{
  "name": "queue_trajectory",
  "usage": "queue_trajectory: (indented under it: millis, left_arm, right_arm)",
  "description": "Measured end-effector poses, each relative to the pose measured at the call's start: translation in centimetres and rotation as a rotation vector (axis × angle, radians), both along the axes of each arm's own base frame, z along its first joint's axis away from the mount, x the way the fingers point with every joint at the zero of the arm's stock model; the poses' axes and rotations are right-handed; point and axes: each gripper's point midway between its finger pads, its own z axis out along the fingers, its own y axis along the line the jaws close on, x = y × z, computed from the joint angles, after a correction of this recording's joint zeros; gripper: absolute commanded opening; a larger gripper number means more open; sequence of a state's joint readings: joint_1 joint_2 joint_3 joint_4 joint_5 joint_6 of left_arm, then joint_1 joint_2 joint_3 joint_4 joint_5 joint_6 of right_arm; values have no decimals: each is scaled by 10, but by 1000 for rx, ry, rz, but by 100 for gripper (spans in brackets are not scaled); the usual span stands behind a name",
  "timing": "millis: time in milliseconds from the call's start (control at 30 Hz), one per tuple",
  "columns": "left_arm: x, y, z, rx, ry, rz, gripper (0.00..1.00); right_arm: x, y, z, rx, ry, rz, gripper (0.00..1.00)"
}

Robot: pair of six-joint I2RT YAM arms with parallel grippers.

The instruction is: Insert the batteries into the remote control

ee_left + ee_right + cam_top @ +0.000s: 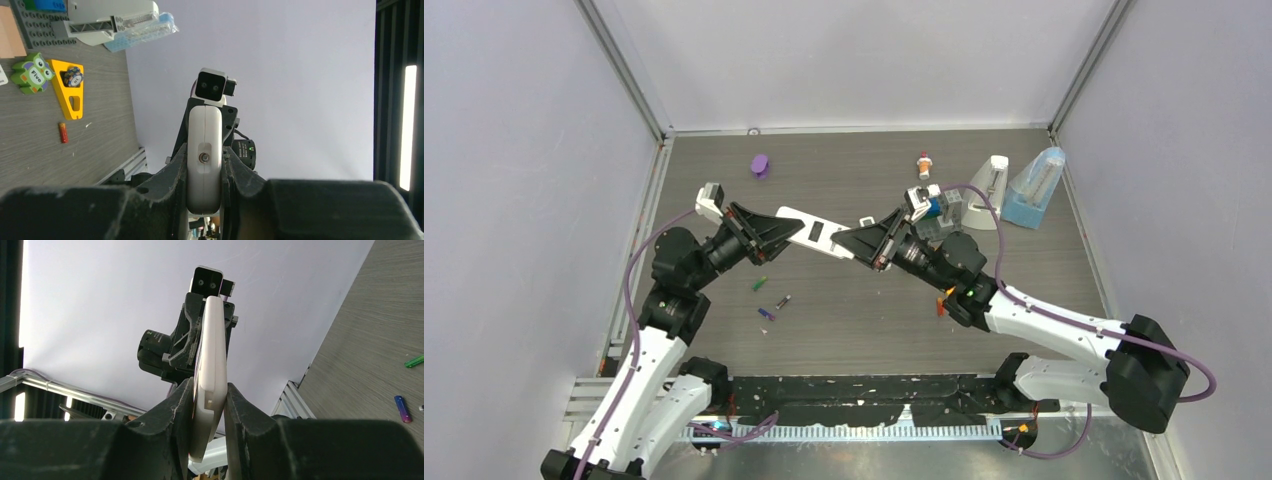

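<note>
We had the left pincer point(794, 232) and the right pincer point(844, 241) each pinching an end of the white remote point(819, 233), up off the counter point(854, 330), with the batteries point(783, 300) lying loose on it nearby. Our worry was that if the arms pulled unevenly it could twist free and drop, and no pincer was free to fetch a battery.

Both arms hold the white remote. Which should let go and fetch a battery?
Probably left: the green battery, dark-and-silver battery and purple battery lie nearest the left gripper; the right gripper could hold the white remote alone.
</note>
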State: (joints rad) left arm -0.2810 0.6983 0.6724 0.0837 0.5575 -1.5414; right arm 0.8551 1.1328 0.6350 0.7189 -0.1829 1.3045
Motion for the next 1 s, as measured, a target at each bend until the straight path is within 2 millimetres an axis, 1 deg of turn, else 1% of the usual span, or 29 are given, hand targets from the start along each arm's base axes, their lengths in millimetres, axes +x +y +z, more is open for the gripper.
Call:
queue_trajectory:
  millis: [167,267,333,400,433,467,500,567,633,667,733,833,900,1000]
  left_arm:
    - [5,2,-1,1,6,17,0]
    - [7,2,-4,9,11,21,0]
    - [11,4,-8,25,11,31,0]
    - [14,6,-13,44,14,48,0]
    - [16,7,-15,58,15,59,0]
    - [18,9,-17,76,14,68,0]
    - [20,10,-19,96,13,78,0]
    - [29,18,-21,139,11,136,0]
    - [39,28,-21,185,-3,198,0]
    - [43,32,-22,210,-13,223,0]
    - [47,36,-24,250,-26,250,0]
    - [51,39,-36,310,-28,260,0]
    - [55,40,-46,351,-21,260,0]
    - [63,42,-62,412,-3,264,0]
  right_arm:
    - [3,-3,0,3,-5,-6,20]
    - [6,-2,-4,-5,2,-9,21]
    - [8,0,-8,-15,9,-11,24]
    - [13,2,-13,-34,21,-15,30]
    - [15,4,-15,-44,28,-16,37]
    - [16,5,-18,-56,36,-18,41]
    - [18,6,-21,-68,41,-22,49]
    - [23,5,-28,-97,47,-37,56]
    - [27,4,-35,-124,56,-49,59]
    - [30,4,-40,-137,64,-55,58]
    - [35,6,-46,-154,78,-59,55]
    - [44,14,-56,-173,101,-51,45]
    - [49,20,-63,-182,120,-40,43]
    - [56,29,-78,-197,155,-24,42]
